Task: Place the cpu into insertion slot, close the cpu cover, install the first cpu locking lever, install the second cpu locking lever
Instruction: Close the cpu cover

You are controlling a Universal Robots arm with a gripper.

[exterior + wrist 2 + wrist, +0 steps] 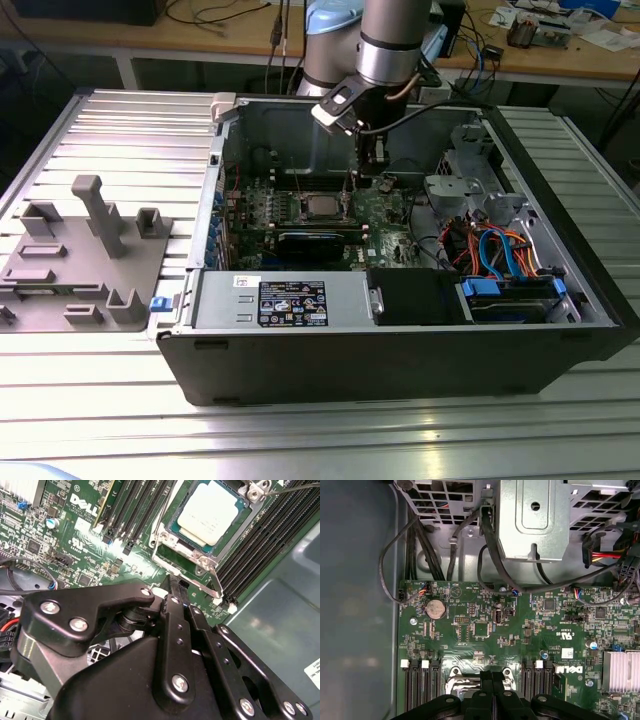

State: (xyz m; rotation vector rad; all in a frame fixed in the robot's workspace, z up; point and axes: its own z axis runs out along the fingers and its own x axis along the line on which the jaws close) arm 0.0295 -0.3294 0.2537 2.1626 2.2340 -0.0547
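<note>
The cpu (207,511), a dull silver square, lies in the insertion slot (320,208) on the green motherboard (485,630). The cpu cover (167,539), a thin metal frame, lies flat around the chip's face, and its edge also appears in the first wrist view (454,682). One thin wire locking lever (218,582) runs along the cover's side and a second wire (296,485) crosses the far corner. My gripper (170,584) is shut with nothing between its fingers (486,680). It hovers just off the socket's corner, over the board (372,165).
The open computer case (400,370) walls in the board on all sides. Black memory slots (260,535) flank the socket. A drive cage (535,520) with black cables (485,555) stands beside the board. A grey fixture plate (85,255) lies at the exterior view's left.
</note>
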